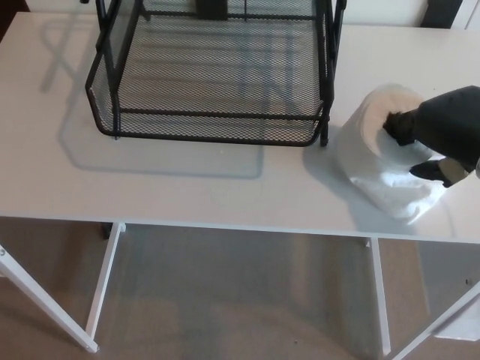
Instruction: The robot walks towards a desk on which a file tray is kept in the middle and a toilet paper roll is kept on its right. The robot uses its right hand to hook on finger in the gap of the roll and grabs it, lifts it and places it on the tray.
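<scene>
1. One brown floor [247, 300] lies nearest, under thin white legs [103, 279].
2. One white counter [187, 187] sits above it.
3. One toilet paper roll [382, 157] leans on the counter's right side, held by one black right hand [439, 135] with a finger in its hole.
4. One black mesh tray [214, 82] stands farther back, just left of the roll.
</scene>
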